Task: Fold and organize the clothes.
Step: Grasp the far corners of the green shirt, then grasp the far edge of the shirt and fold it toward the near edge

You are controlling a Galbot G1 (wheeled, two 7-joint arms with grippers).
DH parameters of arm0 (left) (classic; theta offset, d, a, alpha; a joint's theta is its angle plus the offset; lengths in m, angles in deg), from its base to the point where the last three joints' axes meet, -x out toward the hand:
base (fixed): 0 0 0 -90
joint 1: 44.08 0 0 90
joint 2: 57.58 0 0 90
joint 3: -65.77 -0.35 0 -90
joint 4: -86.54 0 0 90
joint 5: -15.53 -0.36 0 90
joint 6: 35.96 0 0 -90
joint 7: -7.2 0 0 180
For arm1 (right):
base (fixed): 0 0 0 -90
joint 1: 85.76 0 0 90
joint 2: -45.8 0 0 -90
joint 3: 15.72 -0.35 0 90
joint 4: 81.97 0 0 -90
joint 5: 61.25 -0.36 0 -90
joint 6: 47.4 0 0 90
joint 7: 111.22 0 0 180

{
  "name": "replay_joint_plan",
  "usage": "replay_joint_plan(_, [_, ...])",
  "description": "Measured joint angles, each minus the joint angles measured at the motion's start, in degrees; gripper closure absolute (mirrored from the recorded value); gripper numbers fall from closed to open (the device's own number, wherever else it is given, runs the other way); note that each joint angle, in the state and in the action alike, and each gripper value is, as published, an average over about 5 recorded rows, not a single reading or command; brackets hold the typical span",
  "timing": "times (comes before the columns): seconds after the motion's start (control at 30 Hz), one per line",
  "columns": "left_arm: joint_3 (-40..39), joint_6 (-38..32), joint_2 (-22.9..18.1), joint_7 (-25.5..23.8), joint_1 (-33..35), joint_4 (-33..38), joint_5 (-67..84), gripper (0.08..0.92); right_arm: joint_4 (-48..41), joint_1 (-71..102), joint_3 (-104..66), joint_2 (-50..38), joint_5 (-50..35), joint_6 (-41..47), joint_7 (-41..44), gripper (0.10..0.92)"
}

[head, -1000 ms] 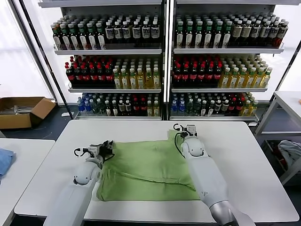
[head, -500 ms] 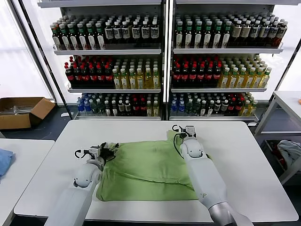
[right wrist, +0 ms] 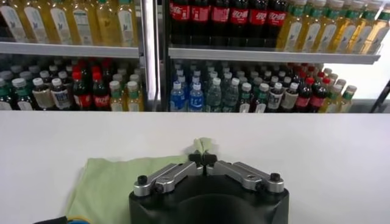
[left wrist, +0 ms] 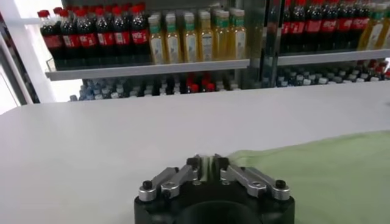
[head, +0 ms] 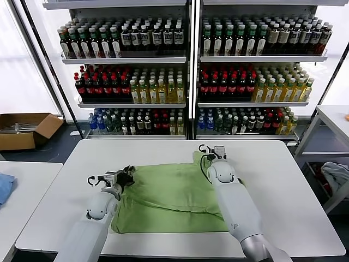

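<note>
At the far left, a blue cloth [head: 5, 185] lies on the corner of a white side table [head: 27, 196], and behind it an open brown cardboard box [head: 24, 128] sits on the floor with flat pale items inside that cannot be made out.

On the smooth white main table [head: 283, 185], the left gripper [head: 128, 176] is at the left edge of the light green shirt [head: 169, 196]. In the left wrist view its metal fingers [left wrist: 194, 163] are pressed together on a thin fold of the shirt's edge [left wrist: 317, 176], pinching the soft matte fabric just above the tabletop [left wrist: 122, 140].

The shirt lies spread over the middle of the table, roughly rectangular, with a long diagonal crease and gentle wrinkles. Its near edge lies close to the table's near edge.

The right gripper [head: 212, 148] is at the shirt's far right corner, its white rounded arm lying across the right side of the garment. The right wrist view shows its fingers [right wrist: 196, 159] clenched on a small bunched tip of the green cloth [right wrist: 109, 182].

Beyond the table, grey metal shelves [head: 188, 57] hold tight rows of bottles [head: 229, 82]: dark ones on top, red-capped and yellow ones in the middle, mixed small ones below. At the far right a pale grey cloth [head: 337, 176] is heaped beside another white table [head: 332, 117].
</note>
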Motion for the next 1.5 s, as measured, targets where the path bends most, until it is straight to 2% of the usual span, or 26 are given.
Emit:
replay_joint_plan(0.07, [0.1,-0.3,0.0,0.1,0.0,0.0,0.0,0.87,0.2,0.1,0.0,0.1,-0.2,-0.1,0.0,0.918])
replay_joint_plan(0.17, [0.2,-0.9,-0.1,0.2,0.0,0.0,0.0,0.91,0.6,0.3,-0.1,-0.1,-0.5,-0.2,0.0,0.918])
replay_joint_plan(0.43, [0.8,-3.2,-0.3,0.8,-0.3,0.3,0.4,0.912,4.8,1.3,0.1,-1.3,-1.6,0.1,-0.7,0.918])
replay_joint_plan(0.87, [1.0,-6.9,1.2,1.0,1.5,5.2,0.5,0.912,20.3,6.9,0.2,-4.7,-3.3,1.0,-2.2,0.918])
replay_joint_plan(1.2, [1.8,-7.9,2.1,1.1,4.9,10.6,-0.1,0.912,32.1,14.2,-1.3,-8.1,-3.9,1.0,-3.3,0.918])
replay_joint_plan(1.5, [3.4,-8.9,2.6,0.7,11.0,16.7,-1.4,0.912,41.7,24.0,-3.2,-9.4,-3.5,0.9,-4.4,0.918])
